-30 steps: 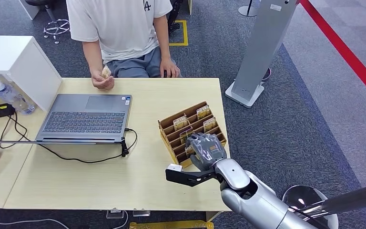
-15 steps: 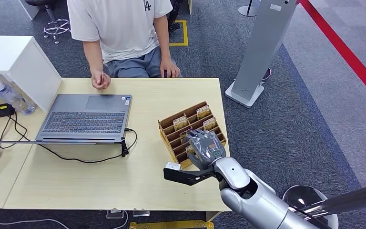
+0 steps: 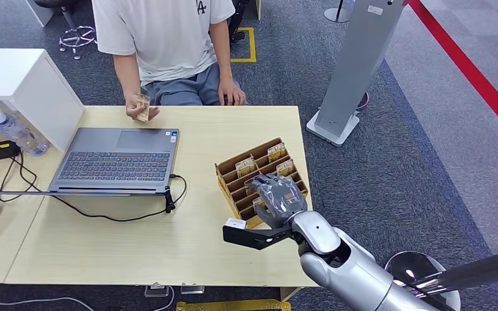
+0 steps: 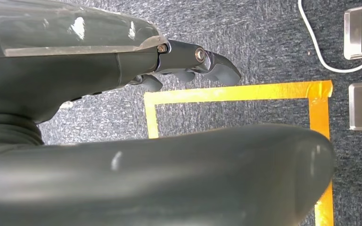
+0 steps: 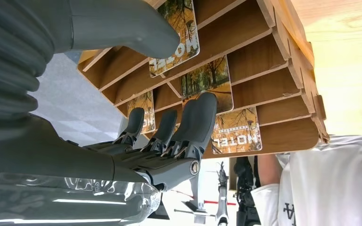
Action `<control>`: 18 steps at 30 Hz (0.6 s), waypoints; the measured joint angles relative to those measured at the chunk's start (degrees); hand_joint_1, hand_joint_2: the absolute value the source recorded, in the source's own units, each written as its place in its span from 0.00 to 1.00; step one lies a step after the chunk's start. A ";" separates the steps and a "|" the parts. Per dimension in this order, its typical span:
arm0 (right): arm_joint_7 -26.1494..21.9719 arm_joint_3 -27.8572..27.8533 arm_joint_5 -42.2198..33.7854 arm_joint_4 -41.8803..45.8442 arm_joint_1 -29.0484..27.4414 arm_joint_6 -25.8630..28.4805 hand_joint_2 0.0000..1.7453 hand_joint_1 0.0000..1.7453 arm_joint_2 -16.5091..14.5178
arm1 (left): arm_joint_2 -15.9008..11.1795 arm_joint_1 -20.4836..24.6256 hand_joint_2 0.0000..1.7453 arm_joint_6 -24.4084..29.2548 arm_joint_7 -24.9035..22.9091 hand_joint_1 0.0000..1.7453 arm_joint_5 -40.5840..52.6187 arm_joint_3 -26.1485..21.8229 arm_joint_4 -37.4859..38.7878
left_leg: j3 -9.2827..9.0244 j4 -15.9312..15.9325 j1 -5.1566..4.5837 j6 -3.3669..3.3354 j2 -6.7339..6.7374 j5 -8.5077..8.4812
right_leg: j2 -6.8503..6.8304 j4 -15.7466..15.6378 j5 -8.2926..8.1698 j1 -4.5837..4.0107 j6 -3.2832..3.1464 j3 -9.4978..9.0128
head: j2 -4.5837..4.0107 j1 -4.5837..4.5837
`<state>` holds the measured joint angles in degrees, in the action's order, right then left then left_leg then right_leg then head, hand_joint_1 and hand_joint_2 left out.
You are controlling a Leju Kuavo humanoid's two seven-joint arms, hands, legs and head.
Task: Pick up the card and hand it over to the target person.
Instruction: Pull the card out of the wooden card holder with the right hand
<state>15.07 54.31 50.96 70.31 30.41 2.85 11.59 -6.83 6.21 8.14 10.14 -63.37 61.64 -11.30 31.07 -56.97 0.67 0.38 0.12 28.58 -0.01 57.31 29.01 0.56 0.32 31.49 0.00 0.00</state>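
the right hand (image 5: 169, 117) was open over the card rack (image 3: 260, 176), holding nothing; its thumb touched a card (image 5: 179, 35), which might slip away.

The right hand (image 3: 277, 199) hides the card rack's (image 3: 233, 173) near slots; person's (image 3: 168, 39) head cut off.

We get even, bright overhead light in the head view, with soft, short shadows under the laptop (image 3: 118, 161) and everything sharp. The clear cover on the right hand (image 5: 122, 155) catches white glare streaks, the thumb up close goes blurry, and the background beyond the card rack (image 5: 264, 70) is blown out.
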 joint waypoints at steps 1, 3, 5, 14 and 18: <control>-0.12 -0.04 -0.11 -0.34 0.04 0.12 1.00 0.46 -0.01 | 0.00 0.04 0.00 0.00 -0.03 0.00 0.02 0.04 0.01 | -0.01 0.02 0.00 0.00 0.00 -0.01 | 0.00 -0.01 -0.01 0.00 0.00 -0.01 | 0.00 0.00; -0.25 -0.08 -0.24 -0.77 0.07 0.23 1.00 0.46 0.02 | 0.01 0.09 0.00 0.00 -0.11 0.00 0.06 0.10 0.01 | 0.01 0.00 0.00 0.00 0.00 -0.01 | 0.00 0.00 0.00 0.00 0.00 0.01 | 0.00 0.00; -0.38 -0.13 -0.47 -1.27 0.07 0.37 1.00 0.45 0.06 | 0.02 0.13 0.00 0.02 -0.22 0.00 0.07 0.15 0.02 | 0.03 -0.01 0.00 0.00 -0.01 0.00 | -0.01 0.01 0.00 0.00 0.00 0.02 | 0.00 0.00; -0.70 -0.11 -1.08 -2.37 0.18 0.78 1.00 0.47 -0.06 | 0.00 -0.01 0.00 0.01 -0.37 0.00 -0.01 0.19 0.01 | 0.04 -0.05 0.00 0.01 -0.02 0.02 | -0.02 0.04 0.03 0.00 0.01 0.03 | 0.00 0.00; -0.45 0.14 -1.29 -1.79 0.42 1.04 1.00 0.69 0.19 | -0.04 -0.05 0.00 0.05 -0.27 0.00 -0.20 0.17 -0.01 | 0.03 -0.02 -0.01 0.00 0.02 0.01 | 0.02 0.03 0.01 0.01 0.00 0.04 | 0.00 0.00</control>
<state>14.62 54.45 49.67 68.53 30.83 3.89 11.79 -6.88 6.16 8.19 9.87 -63.56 61.81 -11.31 31.10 -56.99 0.67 0.39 0.14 28.59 0.01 57.34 29.01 0.56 0.32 31.52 0.00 0.00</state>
